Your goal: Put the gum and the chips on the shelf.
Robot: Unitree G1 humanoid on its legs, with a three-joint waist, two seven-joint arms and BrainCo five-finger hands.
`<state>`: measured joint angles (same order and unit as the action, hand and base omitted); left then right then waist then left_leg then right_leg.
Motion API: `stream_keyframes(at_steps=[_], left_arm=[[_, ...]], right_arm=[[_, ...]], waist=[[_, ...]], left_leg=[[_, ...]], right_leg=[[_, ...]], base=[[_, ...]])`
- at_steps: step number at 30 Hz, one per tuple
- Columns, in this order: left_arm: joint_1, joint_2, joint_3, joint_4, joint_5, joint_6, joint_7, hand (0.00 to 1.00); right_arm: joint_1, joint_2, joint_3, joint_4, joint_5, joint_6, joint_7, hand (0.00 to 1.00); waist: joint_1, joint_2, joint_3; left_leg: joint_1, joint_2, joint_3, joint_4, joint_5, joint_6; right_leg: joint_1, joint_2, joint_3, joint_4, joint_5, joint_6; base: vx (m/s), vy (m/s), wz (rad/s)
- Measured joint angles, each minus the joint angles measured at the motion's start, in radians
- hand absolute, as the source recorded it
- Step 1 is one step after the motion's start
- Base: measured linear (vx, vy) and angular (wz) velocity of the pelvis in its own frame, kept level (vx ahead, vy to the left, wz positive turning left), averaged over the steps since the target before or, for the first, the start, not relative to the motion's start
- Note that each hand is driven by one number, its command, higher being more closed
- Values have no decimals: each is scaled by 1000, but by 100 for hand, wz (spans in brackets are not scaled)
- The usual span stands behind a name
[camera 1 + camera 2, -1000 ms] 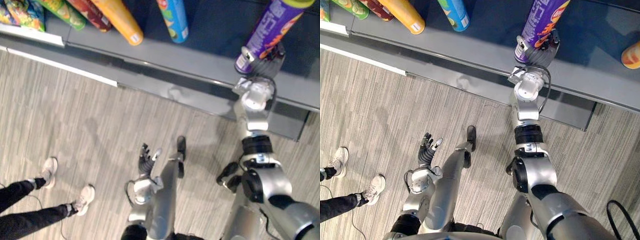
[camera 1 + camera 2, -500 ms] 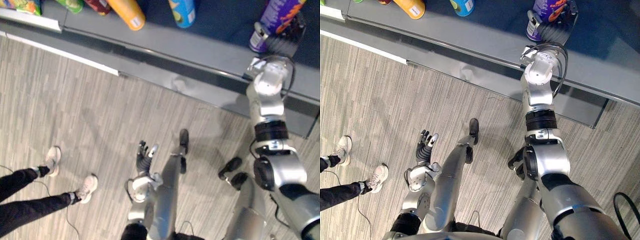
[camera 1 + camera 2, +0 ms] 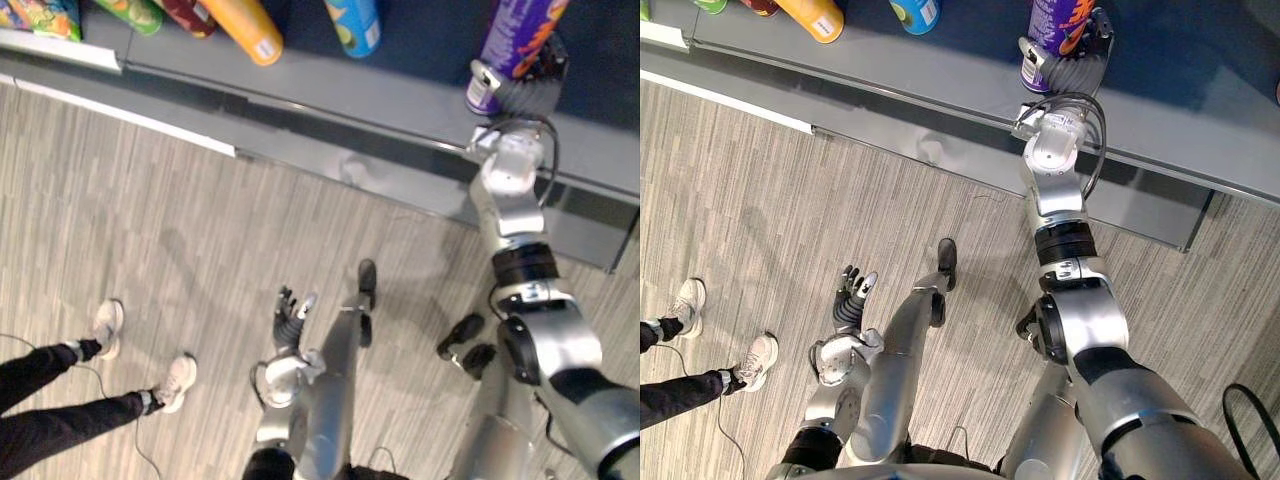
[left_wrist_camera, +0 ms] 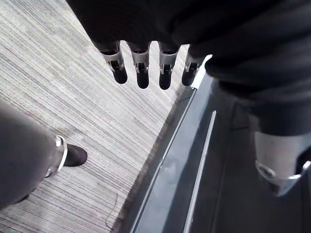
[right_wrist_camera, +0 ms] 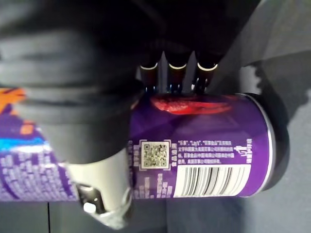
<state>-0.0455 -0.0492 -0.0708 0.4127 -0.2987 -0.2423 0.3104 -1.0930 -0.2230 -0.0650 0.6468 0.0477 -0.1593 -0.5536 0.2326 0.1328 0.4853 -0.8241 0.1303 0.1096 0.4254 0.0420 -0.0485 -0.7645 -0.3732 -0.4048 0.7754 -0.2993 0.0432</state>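
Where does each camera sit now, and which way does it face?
Left eye view: head, looking down at floor and shelf; both arms, open left hand low, right hand curled round the purple can.
Right eye view: same, slightly aside.
Left wrist view: left wrist, along straight fingers at floor and shelf edge.
Right wrist view: right wrist, along fingers onto the can.
Shared: both eyes and right wrist see the can.

The chips can (image 3: pixel 510 42) is at the shelf (image 3: pixel 385 97), right of other cans (image 3: pixel 352 22).

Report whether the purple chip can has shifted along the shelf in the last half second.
Yes. Held in the right hand, the purple chip can sits closer to the blue can: shifted leftward.
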Motion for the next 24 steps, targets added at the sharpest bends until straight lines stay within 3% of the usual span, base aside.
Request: stream_keyframes(at_steps=[15, 21, 24], left_arm=[[-11, 0, 10, 69, -9, 0, -1, 0], [-40, -3, 100, 234, 1, 3, -4, 0], [-50, 10, 161, 327, 1, 5, -29, 0]], right_arm=[[46, 7, 91, 58, 0, -36, 40, 0], [211, 110, 152, 80, 1, -40, 74, 0], [334, 171, 194, 103, 1, -38, 130, 0]], waist=[[3, -6, -7], [-17, -39, -33], [-48, -70, -57]], left_leg=[[15, 14, 19, 20, -7, -4], [108, 63, 57, 33, -40, -18], [180, 103, 96, 33, -66, -25]], right_leg=[[3, 13, 26, 0, 2, 1], [77, 72, 69, -49, 14, 6], [135, 119, 99, -105, 34, 12]], base=[[34, -66, -5], [29, -78, -34], [22, -44, -57]])
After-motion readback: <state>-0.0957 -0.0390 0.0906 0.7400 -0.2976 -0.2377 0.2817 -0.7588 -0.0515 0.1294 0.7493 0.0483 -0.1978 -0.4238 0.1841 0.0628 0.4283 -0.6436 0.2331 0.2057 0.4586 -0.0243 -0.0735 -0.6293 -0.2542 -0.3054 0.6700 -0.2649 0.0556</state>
